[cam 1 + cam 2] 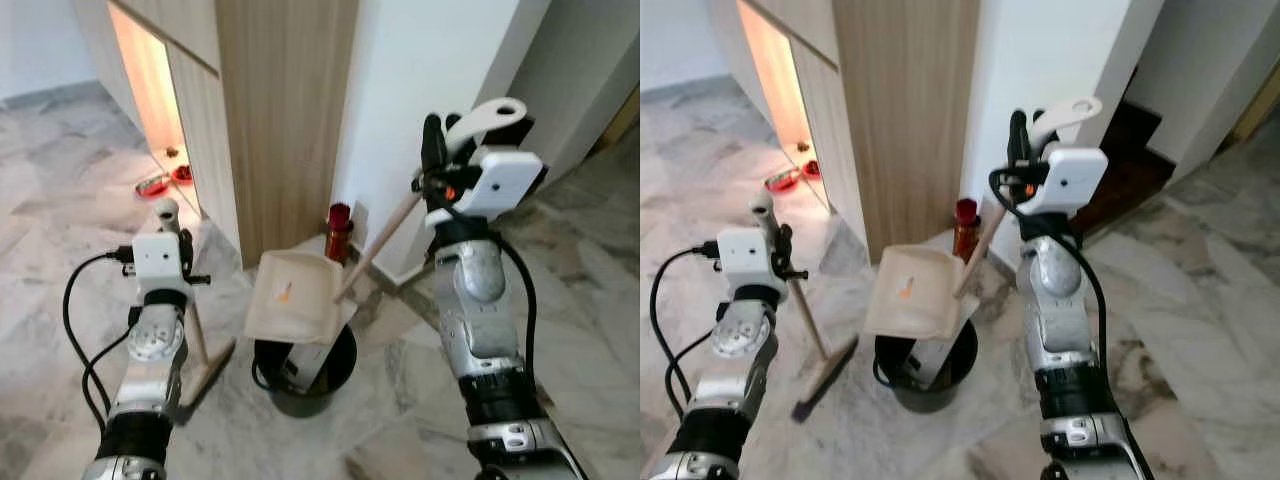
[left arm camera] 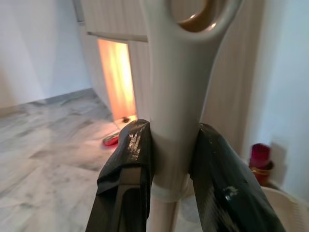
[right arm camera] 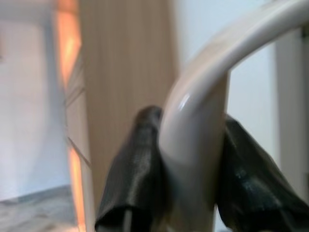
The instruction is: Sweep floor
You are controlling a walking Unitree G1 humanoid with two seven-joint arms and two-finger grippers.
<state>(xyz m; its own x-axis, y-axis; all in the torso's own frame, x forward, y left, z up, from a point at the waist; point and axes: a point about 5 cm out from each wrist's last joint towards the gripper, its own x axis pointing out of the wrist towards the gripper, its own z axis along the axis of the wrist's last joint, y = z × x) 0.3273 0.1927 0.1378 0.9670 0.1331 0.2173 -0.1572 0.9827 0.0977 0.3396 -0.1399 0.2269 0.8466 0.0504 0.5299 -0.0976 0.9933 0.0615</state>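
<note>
My left gripper [image 1: 170, 232] is shut on the top of a broom's pale handle [image 2: 176, 87]. The wooden stick slants down to the broom head [image 1: 207, 374], which rests on the marble floor. My right gripper [image 1: 438, 140] is raised and shut on the looped white end of a long dustpan handle [image 3: 203, 116]. The cream dustpan [image 1: 293, 295] hangs tilted over a black bin [image 1: 310, 380]. A small orange scrap [image 1: 285, 292] lies on the pan.
A wooden cabinet [image 1: 285, 120] stands straight ahead, with a white wall [image 1: 420, 80] to its right. A red canister [image 1: 340, 230] sits at the wall's foot. Red bowls [image 1: 156, 184] lie in the lit opening at the left. Marble floor [image 1: 60, 220] stretches out on both sides.
</note>
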